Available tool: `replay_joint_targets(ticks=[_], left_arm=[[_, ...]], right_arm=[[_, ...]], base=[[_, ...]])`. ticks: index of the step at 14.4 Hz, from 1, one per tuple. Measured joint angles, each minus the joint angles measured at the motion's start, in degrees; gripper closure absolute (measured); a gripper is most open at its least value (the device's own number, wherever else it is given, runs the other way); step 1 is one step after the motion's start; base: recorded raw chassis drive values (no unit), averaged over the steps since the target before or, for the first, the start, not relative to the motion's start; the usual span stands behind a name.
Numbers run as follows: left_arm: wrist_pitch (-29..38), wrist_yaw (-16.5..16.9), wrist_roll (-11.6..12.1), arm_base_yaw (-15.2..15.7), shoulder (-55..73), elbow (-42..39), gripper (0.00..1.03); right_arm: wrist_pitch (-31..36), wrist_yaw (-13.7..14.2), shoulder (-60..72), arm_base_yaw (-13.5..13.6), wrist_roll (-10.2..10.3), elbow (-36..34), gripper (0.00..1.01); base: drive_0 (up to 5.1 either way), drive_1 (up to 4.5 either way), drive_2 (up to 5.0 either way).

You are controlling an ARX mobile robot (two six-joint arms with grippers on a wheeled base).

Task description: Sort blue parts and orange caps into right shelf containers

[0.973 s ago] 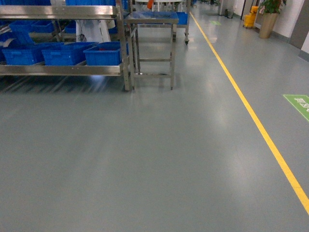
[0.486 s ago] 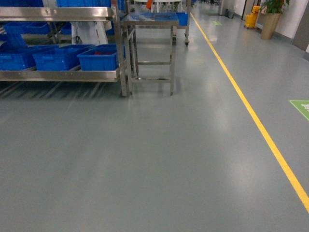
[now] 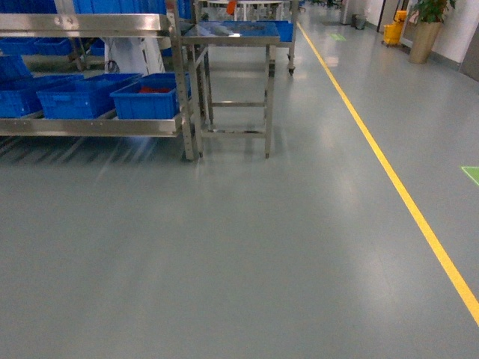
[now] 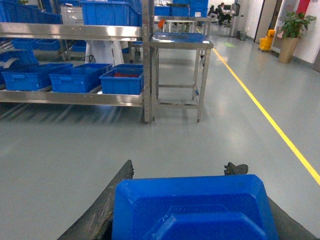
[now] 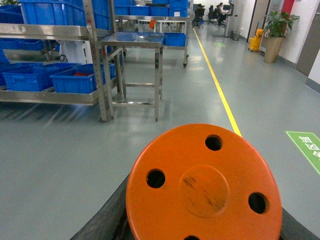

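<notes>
In the left wrist view my left gripper [image 4: 182, 172] is shut on a blue part [image 4: 192, 210], a moulded blue plastic piece that fills the gap between the dark fingers [image 4: 112, 200]. My right gripper [image 5: 200, 215] is shut on an orange cap [image 5: 202, 185], a round disc with several holes that hides the fingertips. The right shelf containers, blue crates [image 3: 146, 97] [image 4: 121, 80] [image 5: 80, 79], stand in a row on the lower level of a steel shelf [image 3: 90, 126] ahead on the left. The rightmost crate has something red inside [image 3: 155, 90]. Neither gripper shows in the head view.
A steel table [image 3: 232, 34] stands just right of the shelf's corner post [image 3: 183, 90]. A yellow floor line [image 3: 389, 172] runs along the right. A potted plant [image 3: 426, 22] and yellow mop bucket [image 3: 395, 31] stand far right. Grey floor lies between me and the shelf.
The shelf and table have slid down and left in the head view and grown a little, and the green floor mark has moved to the right edge. I have rolled closer.
</notes>
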Motion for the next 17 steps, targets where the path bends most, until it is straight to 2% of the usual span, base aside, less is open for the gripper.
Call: replay_joint_targets(ticks=[17], left_arm=[[-0.1, 0.1, 0.0, 0.0, 0.0, 0.0, 0.59]], right_arm=[[-0.2, 0.0, 0.0, 0.0, 0.0, 0.0, 0.58]], base=[[0.0, 4.29, -4.4]])
